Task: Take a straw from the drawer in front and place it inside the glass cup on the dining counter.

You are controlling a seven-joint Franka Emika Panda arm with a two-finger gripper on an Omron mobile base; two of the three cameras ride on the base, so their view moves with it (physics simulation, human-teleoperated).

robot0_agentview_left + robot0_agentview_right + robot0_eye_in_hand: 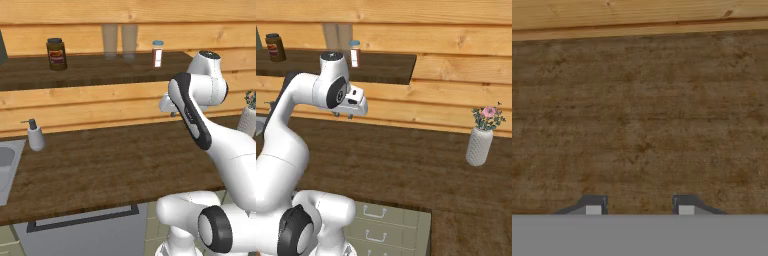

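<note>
Hand view shows the pincer [640, 209] with jaws apart and holding nothing above the dark wood countertop [642, 125]

my spot's a home kitchen, dark wood counter [100, 165] under me, sink [6, 165] with soap dispenser [35, 136], jars on plank-wall shelf [90, 67], flower vase [479, 145], pale green drawers [387, 225]

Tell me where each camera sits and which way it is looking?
Left base view: behind the arm's left, facing the counter, sink and soap bottle; arm at right.
Right base view: behind its right, facing counter, flower vase and drawers; arm at left.
Hand view: on the hand, looking down at bare counter; gripper open, empty.
Both base views share the brown jar.
</note>
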